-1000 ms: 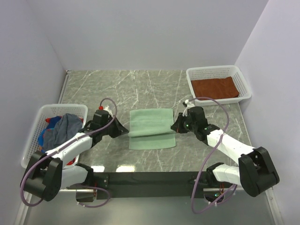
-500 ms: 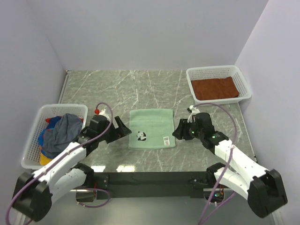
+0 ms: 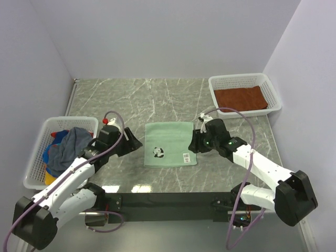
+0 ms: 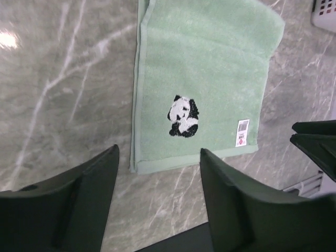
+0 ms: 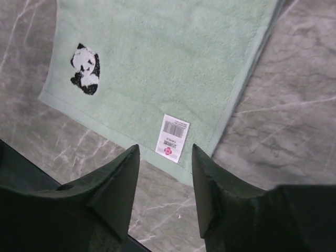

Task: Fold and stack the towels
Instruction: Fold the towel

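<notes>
Mint-green, likely soft and limp: pinch towel [image 3: 169, 144] at side hems; left gripper [image 4: 157, 152], right gripper [image 5: 165, 149] both spread, empty.

The mint-green towel [image 3: 169, 142] carries a small black-and-white panda [image 3: 157, 153] and a white barcode label [image 3: 185, 157], on a bench [image 3: 131, 100] of grey-green marble veined in white. A rust-brown towel [image 3: 240, 98] fills one white mesh basket [image 3: 273, 92]. In the other white basket [image 3: 37, 152], a slate-blue towel [image 3: 71, 144] covers red, blue and yellow cloth [image 3: 51, 156].
</notes>
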`<act>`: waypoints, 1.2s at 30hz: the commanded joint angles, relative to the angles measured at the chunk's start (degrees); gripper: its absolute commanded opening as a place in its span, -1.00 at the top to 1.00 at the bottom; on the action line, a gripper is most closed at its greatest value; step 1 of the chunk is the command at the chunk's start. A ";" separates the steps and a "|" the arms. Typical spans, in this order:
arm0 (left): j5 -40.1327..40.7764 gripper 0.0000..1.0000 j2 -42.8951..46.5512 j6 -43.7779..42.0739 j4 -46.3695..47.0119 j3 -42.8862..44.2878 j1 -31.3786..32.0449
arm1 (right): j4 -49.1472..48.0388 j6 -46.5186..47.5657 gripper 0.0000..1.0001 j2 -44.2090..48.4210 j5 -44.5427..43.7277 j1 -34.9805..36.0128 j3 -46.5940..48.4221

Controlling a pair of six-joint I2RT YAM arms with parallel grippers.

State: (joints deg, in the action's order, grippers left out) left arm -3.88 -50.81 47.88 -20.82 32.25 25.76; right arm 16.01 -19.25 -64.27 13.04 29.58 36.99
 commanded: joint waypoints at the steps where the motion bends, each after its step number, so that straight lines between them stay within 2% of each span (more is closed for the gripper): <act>1: -3.41 -0.29 -2.45 2.65 4.72 -2.54 1.39 | -4.40 -3.59 0.06 -1.03 -1.27 2.32 -1.56; 11: 1.59 0.12 -14.04 6.52 10.09 -2.64 10.18 | -13.98 -10.02 0.21 -4.81 1.55 2.76 -8.34; 16: 3.62 0.27 -17.83 7.49 10.45 -1.05 14.67 | -15.04 -12.83 0.26 -7.27 2.08 2.76 -10.62; 18: 6.23 0.37 -20.11 7.76 8.96 -0.79 16.07 | -14.96 -13.80 0.28 -7.97 1.47 2.76 -11.50; 22: 6.34 0.55 -22.67 8.28 6.94 -2.27 16.52 | -12.76 -14.94 0.33 -7.45 -0.11 2.67 -13.43; 27: 8.36 0.66 -19.69 10.04 1.59 -5.00 16.52 | -10.38 -16.26 0.34 -4.29 -1.61 2.67 -15.72; 29: 8.98 0.65 -16.37 10.31 0.26 -5.35 16.52 | -10.91 -16.52 0.35 -2.19 -1.35 2.76 -15.99; 31: 9.76 0.50 -13.63 10.57 -1.24 -4.92 16.60 | -12.92 -16.35 0.35 -0.08 -0.13 2.67 -15.81; 32: 10.81 0.39 -11.09 10.57 -1.42 -3.61 16.52 | -15.46 -16.26 0.35 1.94 1.71 2.67 -15.64; 33: 11.17 0.14 -9.94 10.22 -1.33 -2.90 16.52 | -15.92 -15.39 0.30 2.83 2.34 2.67 -14.50; 35: 12.40 -0.10 -7.91 9.52 2.08 -0.80 16.52 | -20.38 -15.38 0.25 3.97 2.52 2.59 -13.01; 36: 12.75 -0.24 -7.64 9.25 4.10 -0.18 16.52 | -21.71 -15.30 0.15 3.80 2.26 2.58 -11.00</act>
State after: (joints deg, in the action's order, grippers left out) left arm 5.32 -60.60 57.80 -19.79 28.29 42.13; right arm 1.37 -35.07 -62.26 14.87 32.16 21.89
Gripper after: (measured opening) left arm 0.573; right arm 0.395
